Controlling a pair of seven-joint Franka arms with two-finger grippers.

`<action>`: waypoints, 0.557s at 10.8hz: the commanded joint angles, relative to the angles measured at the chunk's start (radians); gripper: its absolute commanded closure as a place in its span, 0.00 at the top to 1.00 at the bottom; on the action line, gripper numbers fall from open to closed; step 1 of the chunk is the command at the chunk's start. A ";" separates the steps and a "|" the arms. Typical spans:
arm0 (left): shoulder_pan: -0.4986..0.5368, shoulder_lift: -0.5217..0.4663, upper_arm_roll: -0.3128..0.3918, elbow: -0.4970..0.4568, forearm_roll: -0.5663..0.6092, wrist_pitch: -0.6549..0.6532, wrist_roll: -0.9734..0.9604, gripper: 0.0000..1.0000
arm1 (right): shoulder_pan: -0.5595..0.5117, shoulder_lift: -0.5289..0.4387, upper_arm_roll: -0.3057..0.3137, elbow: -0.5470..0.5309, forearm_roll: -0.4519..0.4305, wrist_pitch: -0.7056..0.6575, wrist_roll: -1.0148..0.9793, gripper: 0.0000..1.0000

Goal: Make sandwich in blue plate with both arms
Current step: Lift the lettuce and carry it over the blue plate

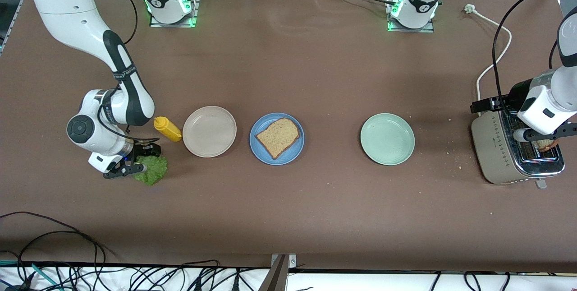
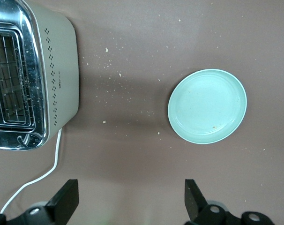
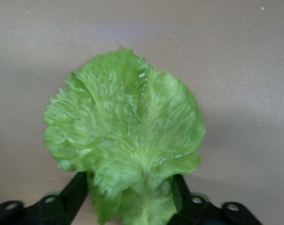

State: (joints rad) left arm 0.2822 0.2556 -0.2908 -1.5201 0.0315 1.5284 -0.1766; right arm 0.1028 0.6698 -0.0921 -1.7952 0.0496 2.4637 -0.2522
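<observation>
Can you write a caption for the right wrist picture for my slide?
The right gripper straddles the stem end of a crinkly green lettuce leaf lying on the brown table.

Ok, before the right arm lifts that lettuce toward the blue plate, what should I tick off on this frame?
1. Lettuce leaf sits between the right gripper fingers: ok, stem end lies between them.
2. Grip on the leaf closed: not yet, the fingers flank it.
3. Blue plate ready: ok, one bread slice lies flat on it.
4. Path to the plate: not ok, the mustard bottle and beige plate lie between.
5. Left gripper out of the way: ok, open, over the toaster at its own end.
6. Second slice: cannot tell, only something brown shows in the toaster slot.
</observation>
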 commanded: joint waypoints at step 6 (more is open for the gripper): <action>0.006 -0.010 -0.011 0.000 0.027 -0.007 0.019 1.00 | -0.008 -0.114 0.006 -0.012 0.019 -0.086 -0.036 0.00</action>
State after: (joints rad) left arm 0.2822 0.2556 -0.2909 -1.5202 0.0315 1.5284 -0.1756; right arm 0.1025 0.6115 -0.0919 -1.7923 0.0501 2.4266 -0.2578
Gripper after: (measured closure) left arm 0.004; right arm 0.881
